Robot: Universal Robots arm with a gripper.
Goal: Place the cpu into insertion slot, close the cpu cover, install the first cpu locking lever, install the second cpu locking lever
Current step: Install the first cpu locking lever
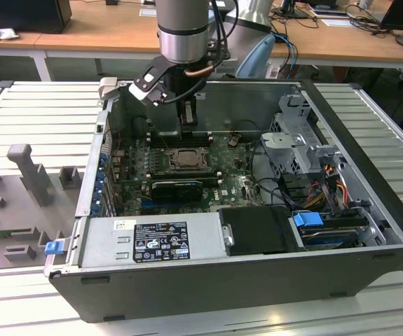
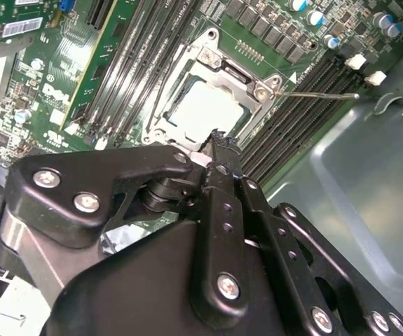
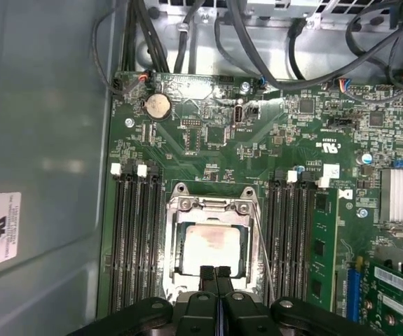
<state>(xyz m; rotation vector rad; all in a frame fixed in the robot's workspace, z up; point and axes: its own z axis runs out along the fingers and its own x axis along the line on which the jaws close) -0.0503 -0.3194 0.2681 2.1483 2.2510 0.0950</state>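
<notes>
The cpu (image 3: 212, 246) lies flat in the insertion slot (image 1: 184, 159) on the green motherboard, its silver face showing through the window of the cpu cover (image 3: 212, 206). The cover lies down flat over it. A thin wire locking lever (image 3: 263, 245) runs along one side of the socket; in the second wrist view the lever (image 2: 320, 94) sticks out over the memory slots. My gripper (image 3: 216, 274) is shut with nothing between its fingers. It hangs just above the socket's edge, at the rim of the cover (image 2: 237, 70), inside the open computer case (image 1: 369, 175).
Long black memory slots (image 3: 137, 238) flank the socket on both sides. A black card (image 1: 177, 187) lies in front of the socket, the power supply (image 1: 152, 241) along the case's near wall, and a drive cage (image 1: 301, 143) with cables on the exterior view's right. Grey fixtures (image 1: 26, 168) stand outside the case.
</notes>
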